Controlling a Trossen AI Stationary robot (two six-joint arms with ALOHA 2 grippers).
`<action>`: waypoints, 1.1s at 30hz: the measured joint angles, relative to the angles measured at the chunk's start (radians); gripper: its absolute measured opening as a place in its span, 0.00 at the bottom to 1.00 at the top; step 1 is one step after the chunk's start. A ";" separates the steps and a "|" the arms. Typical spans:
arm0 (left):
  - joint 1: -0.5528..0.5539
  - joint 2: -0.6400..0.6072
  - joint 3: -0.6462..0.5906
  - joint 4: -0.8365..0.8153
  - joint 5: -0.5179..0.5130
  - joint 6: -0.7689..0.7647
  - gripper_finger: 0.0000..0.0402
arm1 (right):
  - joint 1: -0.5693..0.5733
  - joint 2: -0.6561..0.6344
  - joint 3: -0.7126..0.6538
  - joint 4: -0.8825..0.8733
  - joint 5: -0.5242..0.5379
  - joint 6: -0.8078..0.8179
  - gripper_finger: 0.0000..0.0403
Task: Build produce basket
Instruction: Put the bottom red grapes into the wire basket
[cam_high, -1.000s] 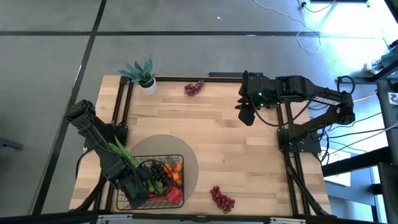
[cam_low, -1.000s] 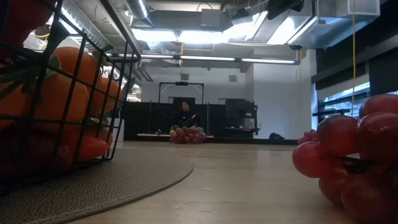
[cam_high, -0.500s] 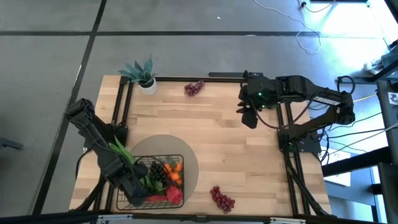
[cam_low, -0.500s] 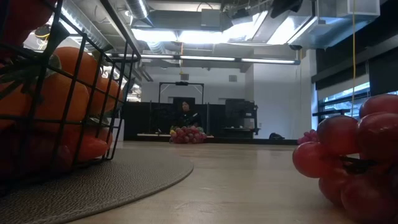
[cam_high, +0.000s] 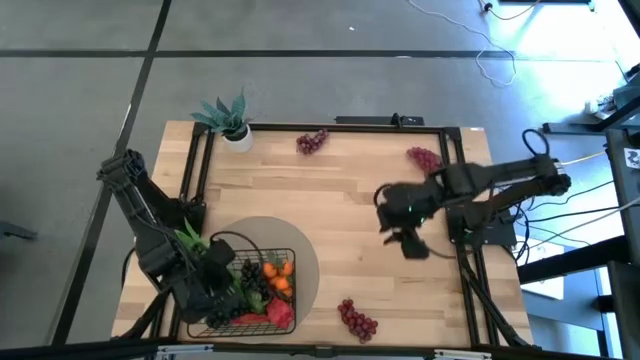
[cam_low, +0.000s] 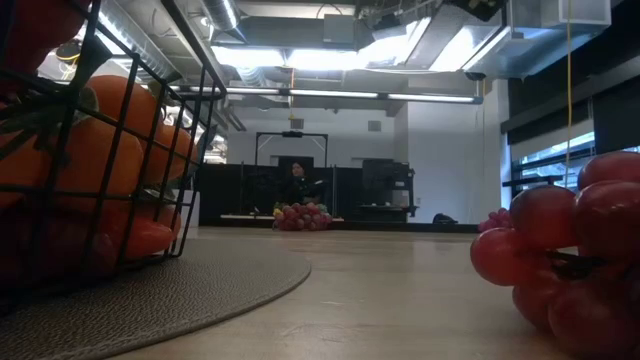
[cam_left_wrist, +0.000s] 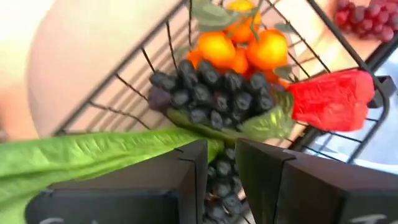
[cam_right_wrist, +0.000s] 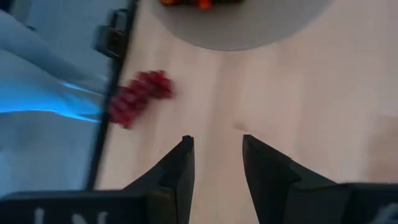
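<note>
**Basket Loaded on the Mat, Three Grape Bunches Loose on the Bench**

While you look down from above, you see the basket (cam_high: 250, 290) sitting on the grey round mat (cam_high: 300, 255) at the near left of the bench (cam_high: 340, 210). It holds orange tangerines (cam_left_wrist: 239, 46), a dark grape bunch (cam_left_wrist: 208, 90), a red pepper (cam_left_wrist: 333, 99) and a green bean pod (cam_left_wrist: 93, 165).

Your left gripper (cam_high: 215, 265) sits over the basket's left edge. In its wrist view the jaws stand only a narrow gap apart, right beside the bean pod; you cannot tell whether they grip it.

Your right gripper (cam_right_wrist: 214, 168) hovers over bare wood on the right half of the bench, jaws apart and empty.

Around the work, one red grape bunch (cam_high: 357, 320) lies at the near edge, just beside the mat. A second grape bunch (cam_high: 312, 141) lies at the far edge, near the potted plant (cam_high: 230, 120). A third grape bunch (cam_high: 424, 158) lies near the far right corner, by the frame rail. Nothing stands between the right gripper and any bunch.

You can read no label or writing anywhere.
</note>
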 joint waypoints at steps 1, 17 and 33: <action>0.000 -0.001 0.000 -0.010 -0.009 0.007 0.18 | 0.020 0.005 -0.016 0.033 -0.019 0.034 0.30; 0.018 -0.003 0.000 -0.043 -0.077 0.198 0.18 | 0.266 0.281 -0.049 0.368 -0.078 0.220 0.30; 0.017 -0.003 0.000 0.013 -0.081 0.301 0.18 | 0.277 0.575 -0.049 0.540 -0.196 0.176 0.30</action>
